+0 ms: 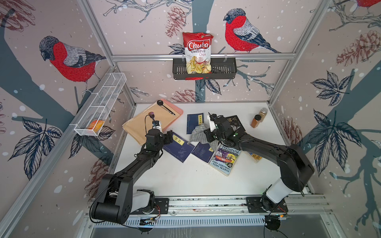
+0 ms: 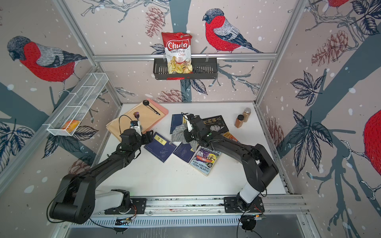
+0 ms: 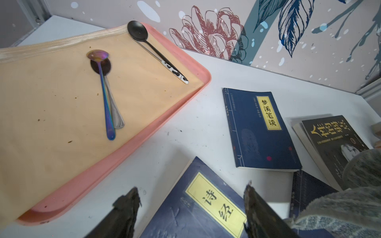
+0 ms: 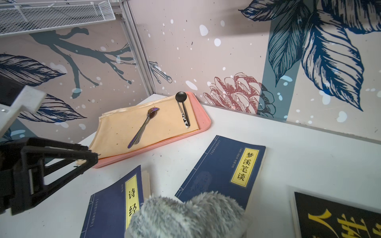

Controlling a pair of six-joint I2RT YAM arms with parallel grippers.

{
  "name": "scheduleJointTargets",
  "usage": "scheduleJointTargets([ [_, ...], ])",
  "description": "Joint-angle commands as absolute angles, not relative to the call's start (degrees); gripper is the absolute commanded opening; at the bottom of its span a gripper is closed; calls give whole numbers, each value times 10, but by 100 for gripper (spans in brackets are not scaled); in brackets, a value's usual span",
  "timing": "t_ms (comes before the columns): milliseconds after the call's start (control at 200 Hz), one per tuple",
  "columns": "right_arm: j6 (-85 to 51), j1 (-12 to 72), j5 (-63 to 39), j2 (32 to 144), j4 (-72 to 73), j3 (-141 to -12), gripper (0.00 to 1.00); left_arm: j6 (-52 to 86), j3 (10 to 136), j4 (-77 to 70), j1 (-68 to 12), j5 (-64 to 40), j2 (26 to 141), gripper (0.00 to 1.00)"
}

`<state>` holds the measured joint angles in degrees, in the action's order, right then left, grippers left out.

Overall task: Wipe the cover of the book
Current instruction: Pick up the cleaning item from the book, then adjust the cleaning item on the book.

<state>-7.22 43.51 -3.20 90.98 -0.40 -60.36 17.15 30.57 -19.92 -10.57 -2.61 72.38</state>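
The thin blue book (image 3: 175,218) lies flat on the table (image 1: 185,181), light and likely slippery: the left gripper (image 3: 189,197), 2 jaws apart above its corner, should pin it, while the right gripper (image 1: 207,136) is clamped on the soft grey cloth (image 1: 196,133).

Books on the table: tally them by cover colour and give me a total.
Blue books: 3
Black book: 1
Multicoloured Treehouse book: 1
Orange book, mostly hidden under the right arm: 1
Total: 6
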Motion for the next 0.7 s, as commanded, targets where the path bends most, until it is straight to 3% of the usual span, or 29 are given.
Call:
scheduleJointTargets([
  [0, -68, 442, 52, 874, 1, -566, 12, 168, 313, -207, -128, -62, 727, 76],
  [130, -90, 443, 97, 860, -6, -527, 12, 176, 316, -223, -160, -93, 739, 74],
  [275, -122, 459, 34, 877, 16, -490, 14, 189, 322, -237, -183, -113, 756, 74],
  [695, -154, 454, -138, 914, 74, -458, 33, 237, 306, -271, -229, -188, 799, 64],
])
